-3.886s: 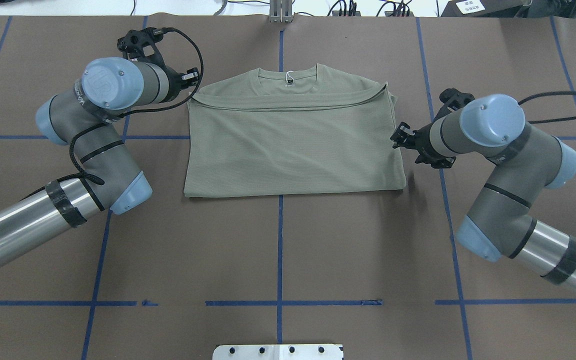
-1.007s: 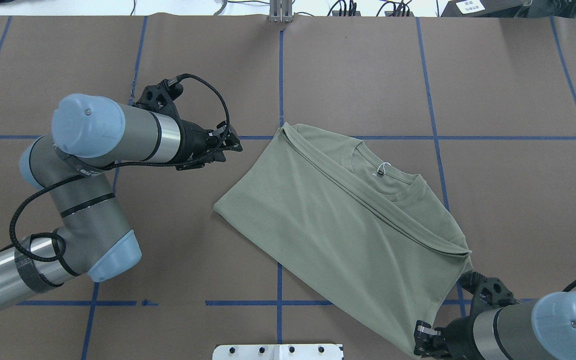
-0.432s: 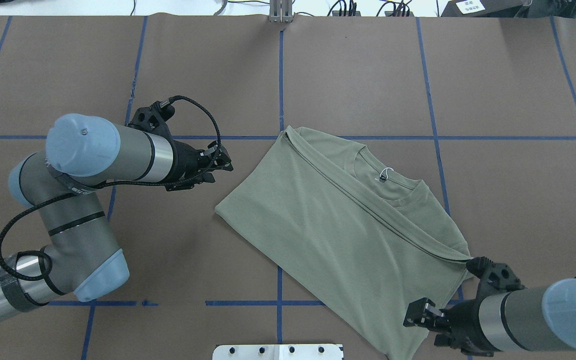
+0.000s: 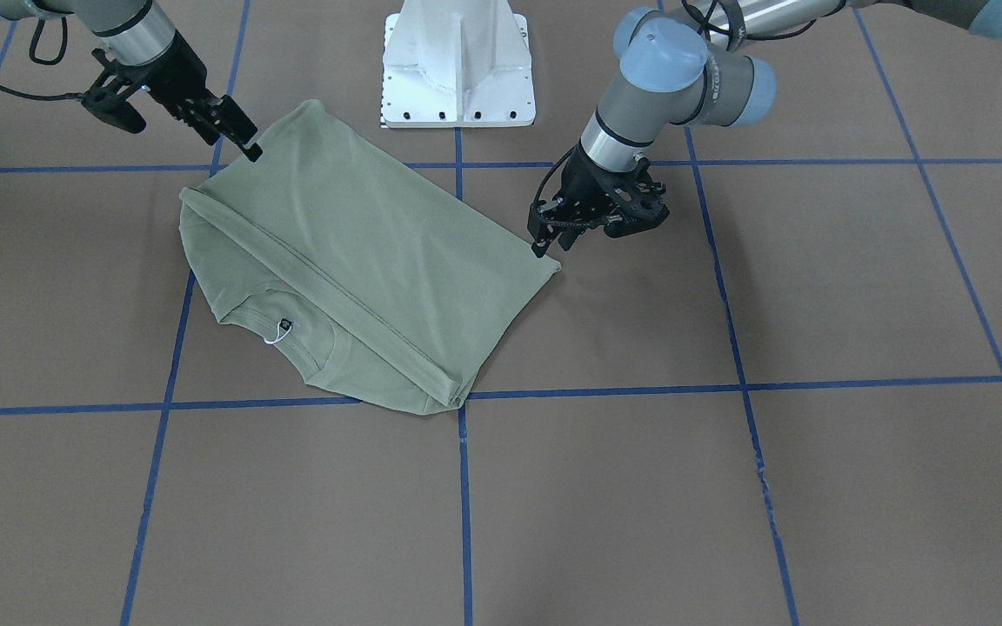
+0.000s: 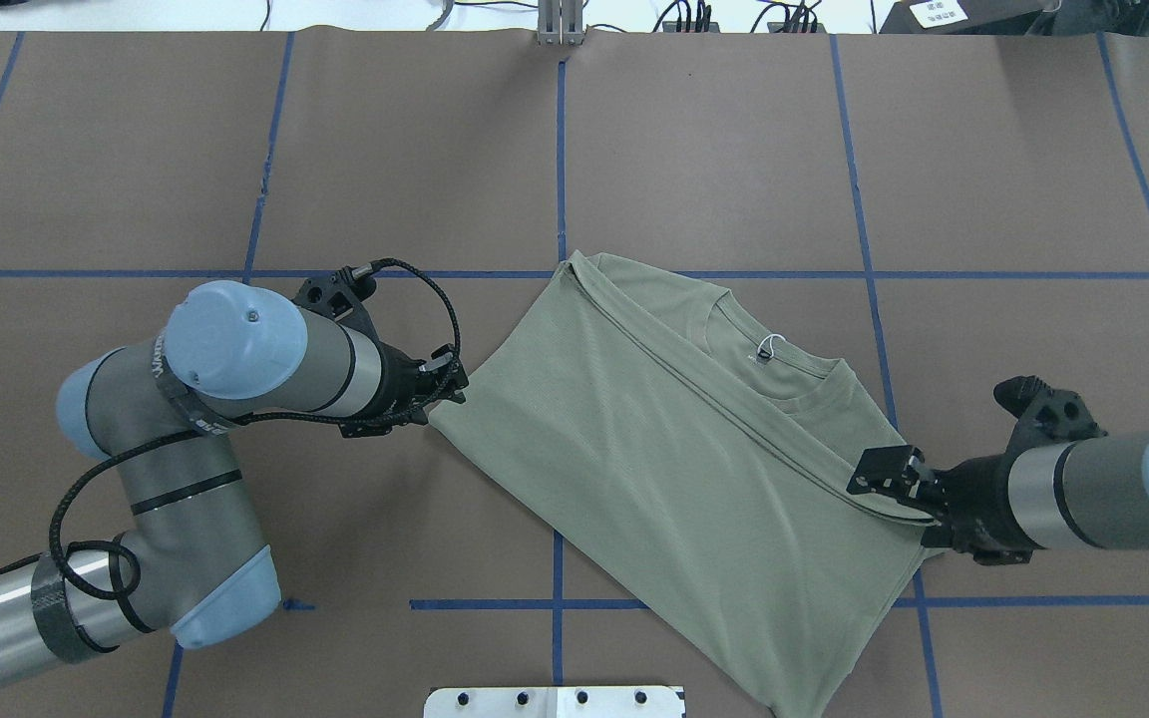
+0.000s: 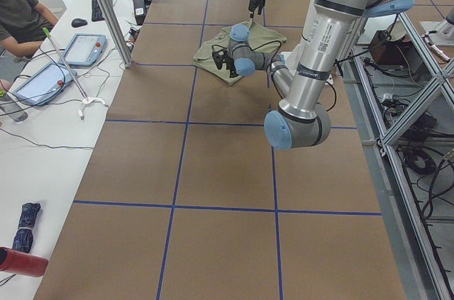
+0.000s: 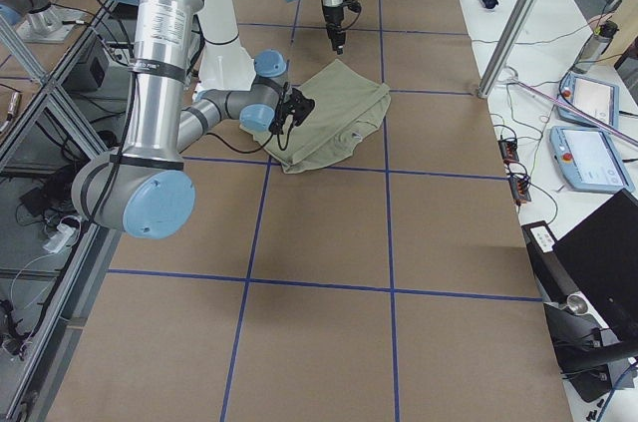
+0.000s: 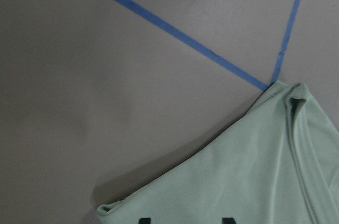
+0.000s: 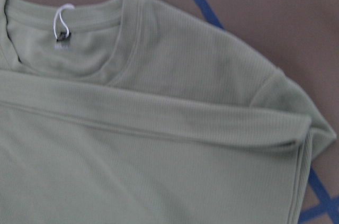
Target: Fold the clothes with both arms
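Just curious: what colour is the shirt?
The shirt is sage green, clearest in the overhead view.

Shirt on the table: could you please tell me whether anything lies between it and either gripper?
Nothing visible does. The left gripper is at the shirt's corner nearest it, and the right gripper is over the shirt's folded edge on its side.

Brown table [image 5: 714, 150] with blue tape grid [image 5: 560, 150], white pedestal base [image 4: 457, 61] at its edge
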Controlling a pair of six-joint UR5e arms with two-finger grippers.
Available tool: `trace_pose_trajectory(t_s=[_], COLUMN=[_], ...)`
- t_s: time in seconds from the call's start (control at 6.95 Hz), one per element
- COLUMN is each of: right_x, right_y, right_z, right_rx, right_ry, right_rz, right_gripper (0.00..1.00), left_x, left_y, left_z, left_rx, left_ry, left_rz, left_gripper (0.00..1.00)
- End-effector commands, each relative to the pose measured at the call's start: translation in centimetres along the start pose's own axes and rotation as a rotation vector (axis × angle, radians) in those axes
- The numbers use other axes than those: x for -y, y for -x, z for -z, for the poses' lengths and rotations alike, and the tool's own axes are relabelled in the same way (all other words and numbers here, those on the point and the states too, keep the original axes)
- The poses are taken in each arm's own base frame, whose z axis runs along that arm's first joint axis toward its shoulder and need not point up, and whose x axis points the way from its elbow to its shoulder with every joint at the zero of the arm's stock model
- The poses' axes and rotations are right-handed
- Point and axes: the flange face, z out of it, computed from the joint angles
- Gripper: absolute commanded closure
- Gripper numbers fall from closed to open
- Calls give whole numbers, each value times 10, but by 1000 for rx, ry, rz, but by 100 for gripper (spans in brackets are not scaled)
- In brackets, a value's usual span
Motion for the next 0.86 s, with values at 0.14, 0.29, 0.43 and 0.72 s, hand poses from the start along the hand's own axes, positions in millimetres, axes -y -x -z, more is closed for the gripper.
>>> trace_pose_trajectory(t_s=[0.14, 0.29, 0.43, 0.72], right_x=[82, 81, 82, 82], right_y=[0, 1, 2, 2], right_z=[-19, -19, -18, -18], right_rx=[-27, -26, -24, -23], right_ry=[-64, -64, -64, -66], right_rz=[50, 51, 49, 48], right_gripper=[0, 0, 0, 0], left_x=[-4, -2, 1, 1], left_y=[-4, 0, 3, 2], left_z=[-24, -33, -38, -38], left_rx=[91, 111, 122, 119], left_ry=[-7, -10, -15, -22], left_rz=[19, 19, 18, 20], left_gripper=[47, 48, 49, 75])
